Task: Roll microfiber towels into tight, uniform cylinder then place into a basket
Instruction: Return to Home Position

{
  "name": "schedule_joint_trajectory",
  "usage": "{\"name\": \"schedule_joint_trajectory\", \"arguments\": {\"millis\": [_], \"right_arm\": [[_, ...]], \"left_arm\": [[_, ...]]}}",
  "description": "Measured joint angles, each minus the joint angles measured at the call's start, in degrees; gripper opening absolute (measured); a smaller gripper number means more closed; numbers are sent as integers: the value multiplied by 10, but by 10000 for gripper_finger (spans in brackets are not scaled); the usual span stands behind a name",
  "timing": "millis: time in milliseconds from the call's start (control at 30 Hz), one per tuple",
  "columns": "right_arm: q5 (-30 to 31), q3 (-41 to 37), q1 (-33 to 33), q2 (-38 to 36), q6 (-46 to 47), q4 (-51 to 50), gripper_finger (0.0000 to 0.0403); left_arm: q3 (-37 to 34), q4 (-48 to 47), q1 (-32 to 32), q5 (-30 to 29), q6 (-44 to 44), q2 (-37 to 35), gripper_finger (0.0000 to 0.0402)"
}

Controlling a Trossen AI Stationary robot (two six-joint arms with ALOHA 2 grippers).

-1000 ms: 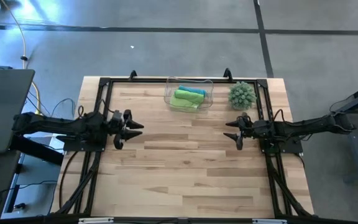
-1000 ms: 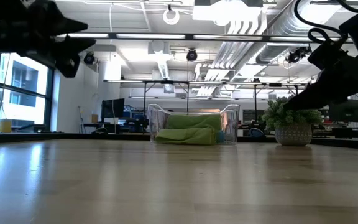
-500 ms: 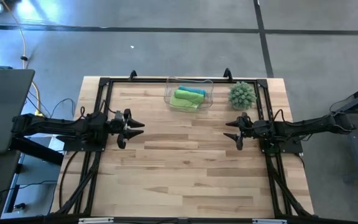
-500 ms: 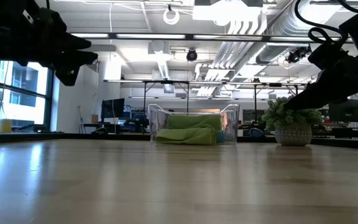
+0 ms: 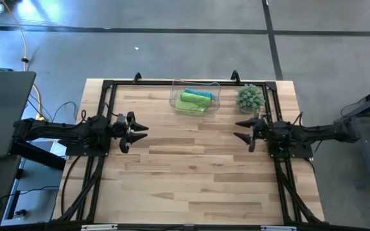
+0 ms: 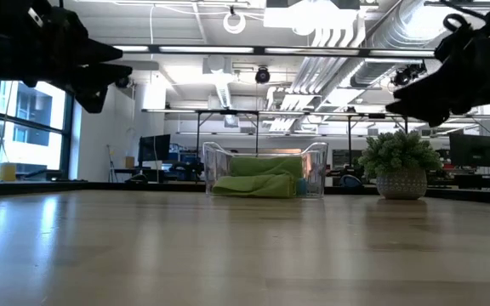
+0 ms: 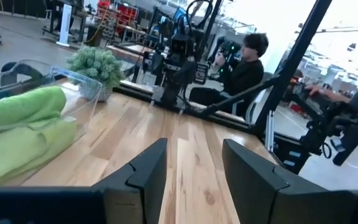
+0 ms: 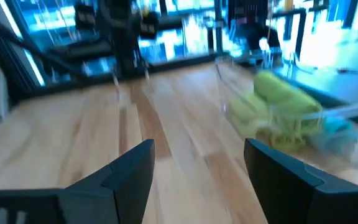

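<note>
The clear basket (image 5: 175,96) stands on the table near the middle of its far edge. Rolled lime green microfiber towels (image 5: 190,102) lie inside it, with a teal one (image 5: 202,95) beside them. In the low view the green towels (image 6: 258,180) rest on the basket's floor. My left gripper (image 5: 143,132) hovers open over the table's left side, pointing level toward the right edge, with nothing between its fingers. My right gripper (image 5: 236,129) hovers open over the right side, facing it. Both wrist views show the basket's towels (image 7: 23,124) (image 8: 278,106) off to one side.
A spiky green plant ball (image 5: 250,98) in a pot (image 6: 401,183) stands at the far right, close to my right gripper. Black frame rails (image 5: 101,109) run along the table's sides. Bare wood (image 5: 191,167) lies between the arms. A person (image 7: 244,62) sits beyond the table.
My right gripper has risen and tipped up toward level, now standing higher than the plant ball. It stays open.
</note>
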Motion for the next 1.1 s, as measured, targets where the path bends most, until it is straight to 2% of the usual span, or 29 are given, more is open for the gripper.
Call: {"name": "schedule_joint_trajectory", "arguments": {"millis": [267, 567, 800, 1100], "right_arm": [[0, 0, -16, -74, 0, 0, 241], [0, 0, -113, -109, 0, 6, 241], [0, 0, -247, -109, 0, 1, 241], [0, 0, -492, -109, 0, 1, 241]], "left_arm": [[0, 0, 0, 0, 0, -60, 144], [0, 0, 10, 0, 0, -172, 144], [0, -1, 76, 2, 0, -243, 144], [0, 5, 181, 2, 0, -242, 144]]}}
